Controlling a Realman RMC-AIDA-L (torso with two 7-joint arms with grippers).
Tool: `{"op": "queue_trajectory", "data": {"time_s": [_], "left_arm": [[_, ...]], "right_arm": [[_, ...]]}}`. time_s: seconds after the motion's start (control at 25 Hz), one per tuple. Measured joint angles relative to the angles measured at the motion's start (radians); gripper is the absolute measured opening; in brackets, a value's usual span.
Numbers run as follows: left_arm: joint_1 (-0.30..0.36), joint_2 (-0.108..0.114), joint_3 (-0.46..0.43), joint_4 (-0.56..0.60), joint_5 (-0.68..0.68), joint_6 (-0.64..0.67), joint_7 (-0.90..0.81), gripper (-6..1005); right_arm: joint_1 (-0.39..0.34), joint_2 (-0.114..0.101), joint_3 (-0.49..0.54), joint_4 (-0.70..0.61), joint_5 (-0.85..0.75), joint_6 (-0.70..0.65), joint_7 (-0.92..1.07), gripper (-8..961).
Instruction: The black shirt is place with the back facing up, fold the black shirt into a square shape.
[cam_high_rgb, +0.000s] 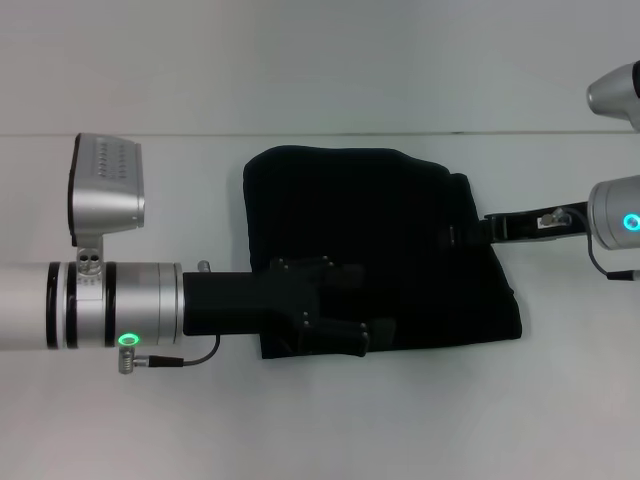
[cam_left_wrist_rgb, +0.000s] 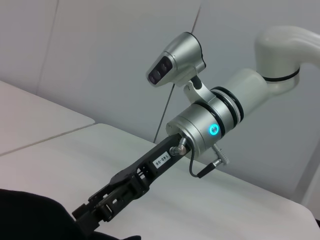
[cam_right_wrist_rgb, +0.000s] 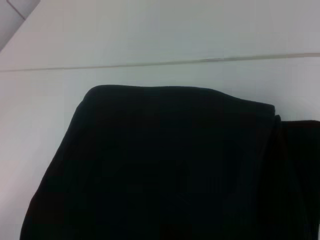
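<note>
The black shirt (cam_high_rgb: 390, 250) lies folded into a rough square in the middle of the white table; no lettering shows. My left gripper (cam_high_rgb: 372, 335) reaches in from the left and hovers over the shirt's near left part, black against black. My right gripper (cam_high_rgb: 458, 235) comes in from the right and meets the shirt's right edge. In the left wrist view the right gripper (cam_left_wrist_rgb: 86, 216) has its narrow fingertips open at the edge of the shirt (cam_left_wrist_rgb: 35, 217). The right wrist view is filled by the shirt (cam_right_wrist_rgb: 165, 165), with a fold line at one side.
The white table (cam_high_rgb: 320, 420) extends all around the shirt, with a seam line (cam_high_rgb: 180, 135) running along the far side. The left arm's wrist camera block (cam_high_rgb: 105, 185) stands above the left arm. A grey wall rises behind the table.
</note>
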Motion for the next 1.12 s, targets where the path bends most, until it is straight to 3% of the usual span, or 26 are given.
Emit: {"op": "queue_trajectory", "data": {"time_s": [0.44,0.88,1.12], "left_arm": [[0.013,-0.001,0.007,0.000,0.013,0.010,0.056,919],[0.008,0.001,0.007,0.000,0.021,0.002,0.059,919],[0.005,0.004,0.007,0.000,0.022,0.000,0.059,919]], "right_arm": [[0.003,0.005,-0.006,0.011,-0.001,0.029,0.001,829],[0.004,0.043,-0.010,0.013,-0.001,0.101,-0.009,820],[0.004,0.049,-0.010,0.009,0.002,0.104,-0.011,817]]}}
